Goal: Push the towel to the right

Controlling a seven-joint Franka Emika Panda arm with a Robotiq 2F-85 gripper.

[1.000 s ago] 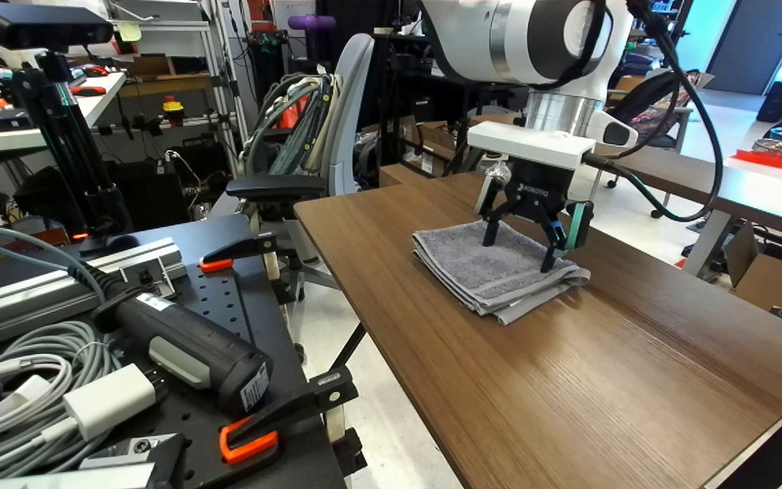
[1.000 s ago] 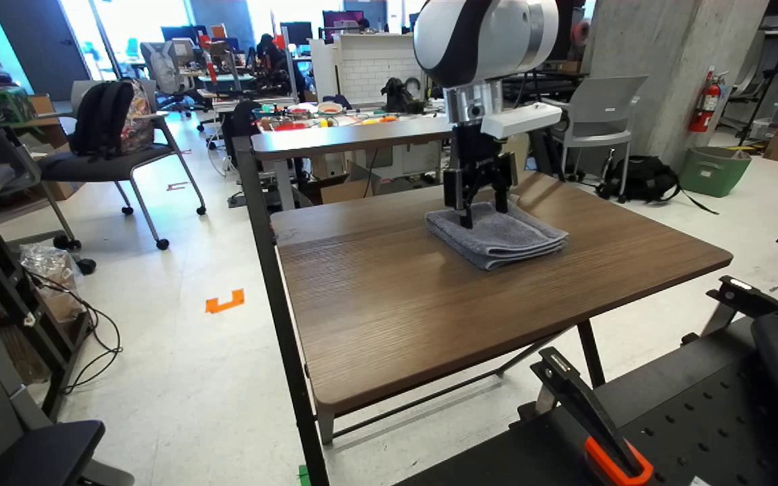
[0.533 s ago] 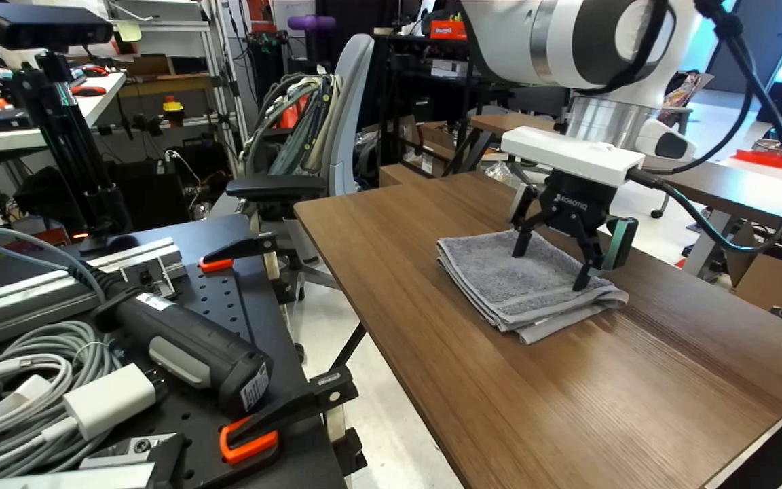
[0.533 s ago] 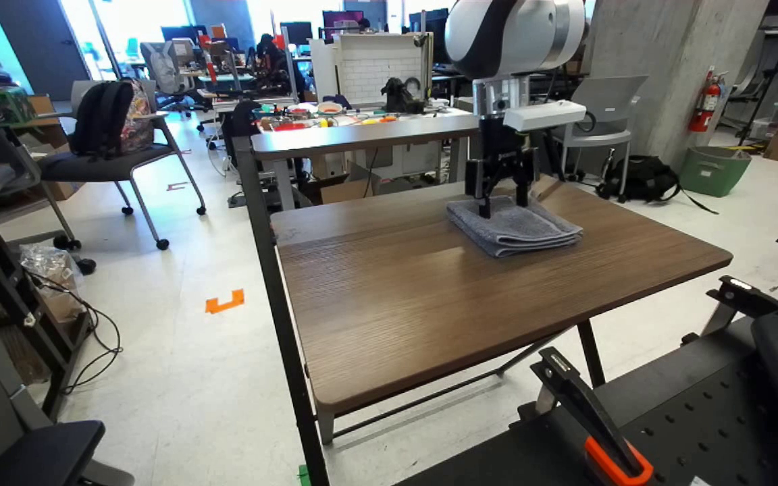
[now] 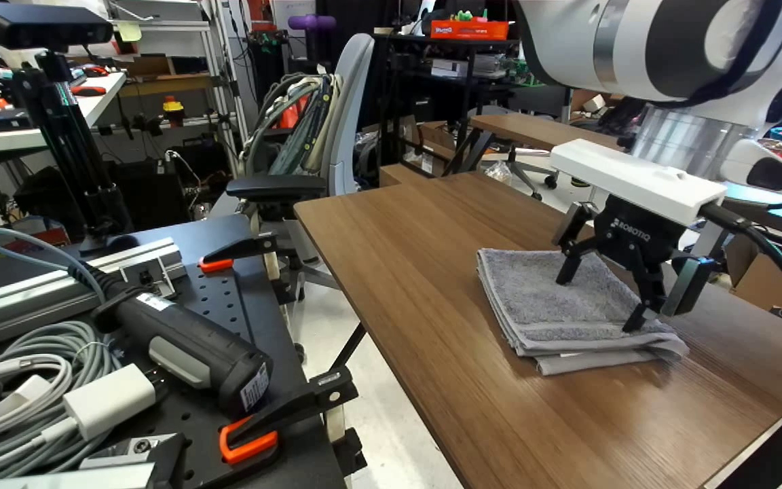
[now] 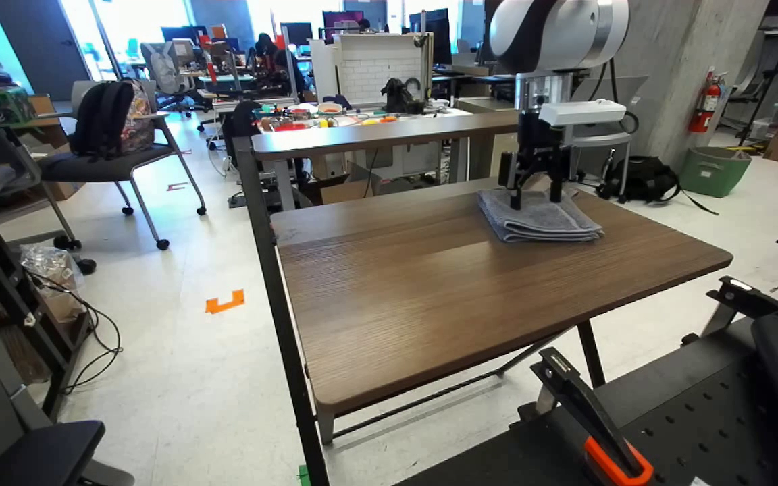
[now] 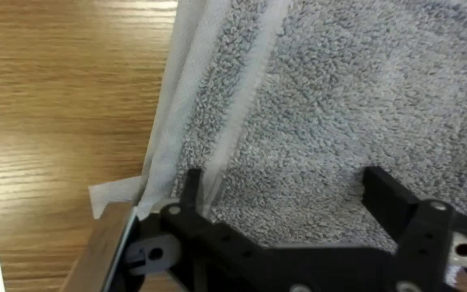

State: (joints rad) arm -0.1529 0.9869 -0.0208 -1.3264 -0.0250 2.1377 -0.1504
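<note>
A folded grey towel [image 5: 547, 316] lies flat on a brown wooden table [image 5: 418, 272]; it also shows in an exterior view [image 6: 541, 221]. My gripper [image 5: 597, 304] points down over the towel with its two black fingers spread wide. Both fingertips touch or press on the towel's top layer, one near its hemmed edge. In the wrist view the towel [image 7: 318, 101] fills most of the picture, and the gripper [image 7: 284, 172] has only flat towel surface between its fingers. The gripper [image 6: 535, 202] stands near the table's far side in an exterior view.
A black bench [image 5: 228, 292] beside the table holds a scanner [image 5: 187, 346], cables and orange-tipped clamps [image 5: 248, 438]. A grey office chair [image 5: 347, 115] stands at the table's end. Another desk [image 6: 362, 135] is behind the table.
The gripper and towel have moved together along the table, to the right in both exterior views, with the towel dragged along by the fingertips. The fingers have stayed spread.
</note>
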